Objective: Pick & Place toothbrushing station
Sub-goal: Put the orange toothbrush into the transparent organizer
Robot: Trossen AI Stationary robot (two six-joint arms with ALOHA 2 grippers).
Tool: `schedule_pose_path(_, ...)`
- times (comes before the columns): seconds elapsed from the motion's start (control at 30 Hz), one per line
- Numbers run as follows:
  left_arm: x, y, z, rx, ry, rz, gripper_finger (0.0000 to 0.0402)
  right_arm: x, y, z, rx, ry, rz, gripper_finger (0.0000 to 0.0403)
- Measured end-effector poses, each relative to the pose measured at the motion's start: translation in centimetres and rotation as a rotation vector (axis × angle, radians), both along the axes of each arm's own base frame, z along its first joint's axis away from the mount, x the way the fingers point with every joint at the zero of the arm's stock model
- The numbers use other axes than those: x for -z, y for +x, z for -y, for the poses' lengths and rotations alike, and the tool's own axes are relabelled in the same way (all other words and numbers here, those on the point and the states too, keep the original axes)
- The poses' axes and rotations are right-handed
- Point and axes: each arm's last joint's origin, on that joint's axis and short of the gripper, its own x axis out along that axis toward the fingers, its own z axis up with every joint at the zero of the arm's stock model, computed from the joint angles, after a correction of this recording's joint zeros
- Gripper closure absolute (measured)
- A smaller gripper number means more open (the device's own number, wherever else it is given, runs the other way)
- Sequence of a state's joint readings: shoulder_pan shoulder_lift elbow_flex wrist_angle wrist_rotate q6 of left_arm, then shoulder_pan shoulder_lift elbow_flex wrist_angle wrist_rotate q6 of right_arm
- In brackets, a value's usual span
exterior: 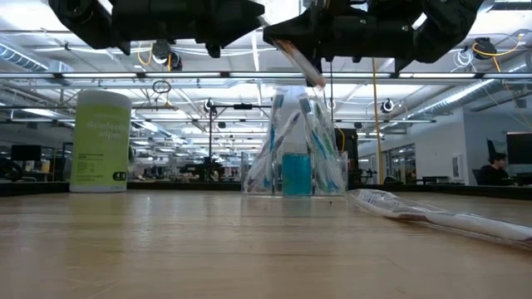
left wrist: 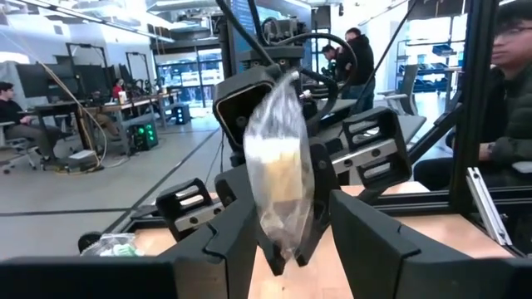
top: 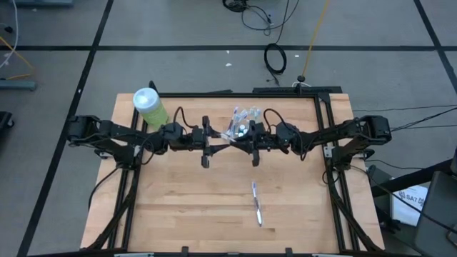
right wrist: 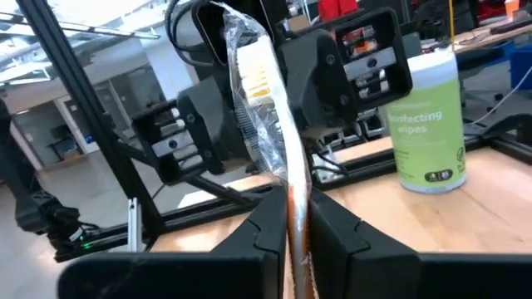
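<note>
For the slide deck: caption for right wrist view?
Right gripper pinches a wrapped toothbrush upright, facing the left gripper.

Cup (top: 244, 123) at table (top: 178, 207) rear centre, bottle (top: 150, 107) to its left, wrapped toothbrush (top: 256, 203) in front.

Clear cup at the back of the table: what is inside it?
The clear cup holds upright wrapped toothbrushes, blue and green, and a blue-bodied piece low down. From above, the right gripper covers part of it; a full count is not possible.

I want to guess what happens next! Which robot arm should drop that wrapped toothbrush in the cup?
Probably the right. Its pincer is shut on the wrapped toothbrush and sits nearest the cup. The left pincer stands open around the toothbrush's other end.
</note>
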State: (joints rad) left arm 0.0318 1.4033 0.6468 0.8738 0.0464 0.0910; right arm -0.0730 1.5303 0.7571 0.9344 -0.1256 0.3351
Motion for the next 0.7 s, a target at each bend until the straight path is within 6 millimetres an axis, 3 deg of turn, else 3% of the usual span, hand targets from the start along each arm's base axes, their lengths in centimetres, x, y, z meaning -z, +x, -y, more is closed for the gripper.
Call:
schedule_pose_path(0.5, -0.1, 0.0, 0.1, 0.007, 0.009, 0.008, 0.0252, -0.5, 1.7, -1.5, 0.001, -0.04, 0.027, 0.0378)
schedule_pose_path(0.7, 0.0, 0.0, 0.1, 0.004, 0.033, 0.005, 0.0313, -0.4, 1.7, -1.5, 0.002, -0.039, 0.024, 0.0379)
